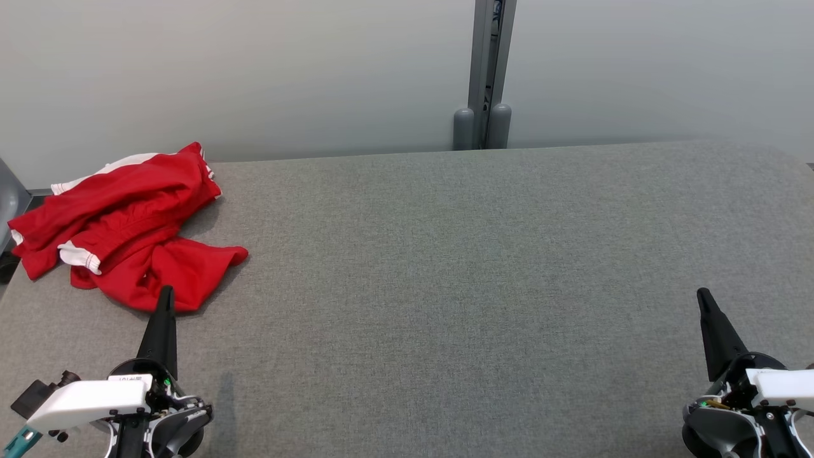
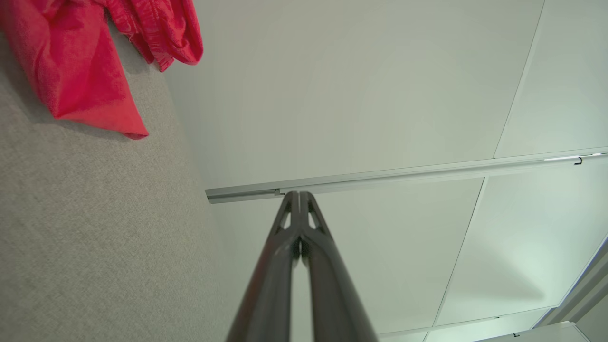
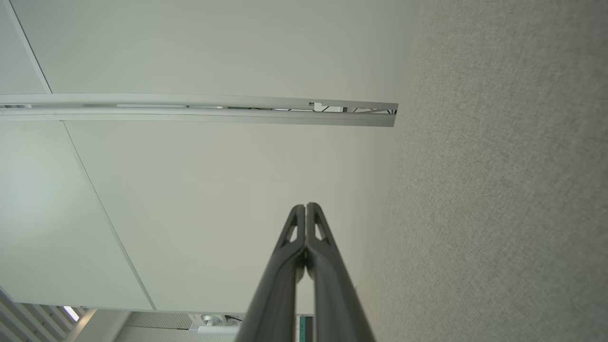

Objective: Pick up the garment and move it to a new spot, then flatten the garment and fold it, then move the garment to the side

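Two grippers logged, both with fingers pressed together and nothing between them.

Left gripper (image 1: pixel 166 299): over the near left part of the grey felt-covered tabletop (image 1: pixel 445 254), tip aimed at the far edge. It is close to the near hem of the crumpled red fabric garment with white trim (image 1: pixel 127 235). The left wrist view shows the cloth off to one side of the fingers, apart from them.

Right gripper (image 1: pixel 704 299): near right corner, well apart from the garment, bare felt around it.

Garment: heaped at the far left corner, layers bunched over each other, one flap spread toward the middle.

Judgement: this looks like a start pose, with the pick-up not yet begun. The left arm is the obvious one to reach, and it must spread its fingers first. The wide bare middle suits flattening.

Containers: none to log; the garment lies loose on the felt.
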Available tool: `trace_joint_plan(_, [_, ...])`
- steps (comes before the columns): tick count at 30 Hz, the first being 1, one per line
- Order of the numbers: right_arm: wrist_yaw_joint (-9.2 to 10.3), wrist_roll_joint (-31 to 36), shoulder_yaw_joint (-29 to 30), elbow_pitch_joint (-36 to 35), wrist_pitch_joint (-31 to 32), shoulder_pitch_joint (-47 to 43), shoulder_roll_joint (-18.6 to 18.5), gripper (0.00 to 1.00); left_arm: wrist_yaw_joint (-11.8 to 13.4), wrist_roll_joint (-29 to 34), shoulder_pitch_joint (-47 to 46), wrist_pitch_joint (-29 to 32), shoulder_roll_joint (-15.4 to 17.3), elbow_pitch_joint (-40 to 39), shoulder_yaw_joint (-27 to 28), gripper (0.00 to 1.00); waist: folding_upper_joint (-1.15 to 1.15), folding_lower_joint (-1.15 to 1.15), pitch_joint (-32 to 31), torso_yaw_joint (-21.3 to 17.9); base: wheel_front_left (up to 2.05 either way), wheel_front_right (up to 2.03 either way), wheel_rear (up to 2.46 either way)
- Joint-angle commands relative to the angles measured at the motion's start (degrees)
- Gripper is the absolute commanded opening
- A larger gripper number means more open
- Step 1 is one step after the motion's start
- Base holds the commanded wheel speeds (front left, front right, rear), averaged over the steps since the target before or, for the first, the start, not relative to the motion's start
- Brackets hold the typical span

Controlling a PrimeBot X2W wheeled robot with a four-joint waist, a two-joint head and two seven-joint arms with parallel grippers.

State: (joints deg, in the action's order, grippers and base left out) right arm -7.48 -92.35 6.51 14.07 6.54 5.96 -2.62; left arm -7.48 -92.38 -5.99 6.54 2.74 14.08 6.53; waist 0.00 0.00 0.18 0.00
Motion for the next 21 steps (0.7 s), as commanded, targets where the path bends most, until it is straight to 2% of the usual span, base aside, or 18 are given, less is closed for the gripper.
trace_joint_plan(1, [-0.02,-0.1,0.1,-0.2,0.1,0.5,-0.5,0.00,-0.2,-0.1,-0.5,0.1,0.3,-0.2,0.2,0.00,0.00,0.00,0.0,0.0,0.00,0.00,0.00])
trace_joint_plan(21, [-0.02,-0.1,0.1,-0.2,0.1,0.5,-0.5,0.00,-0.2,-0.1,-0.5,0.1,0.3,-0.2,0.2,0.00,0.00,0.00,0.0,0.0,0.00,0.00,0.00])
